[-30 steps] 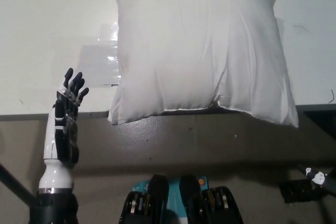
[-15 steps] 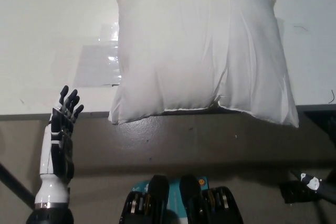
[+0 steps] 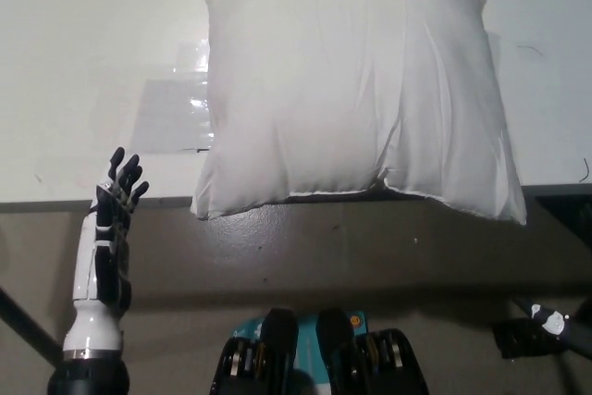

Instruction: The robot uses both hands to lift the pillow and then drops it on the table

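One pillow (image 3: pixel 351 90), white, plump, lying flat on white counter (image 3: pixel 83 62) with near edge overhanging the counter's near rim. Likely light, soft, yielding; best taken by pressing in at left and right sides, since corners would sag. Left hand (image 3: pixel 109 238) at near left, below counter edge, released, fingers spread, well clear of pillow. Right hand barely visible at near right; state cannot be told. No labels or writing readable.

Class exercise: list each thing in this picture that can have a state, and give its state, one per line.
pillow: lying flat on the table, near edge overhanging, untouched.
left hand: open, fingers apart, raised near the table edge, clear of the pillow.
right hand: barely in view at lower right, state unclear.
table: bearing the pillow.
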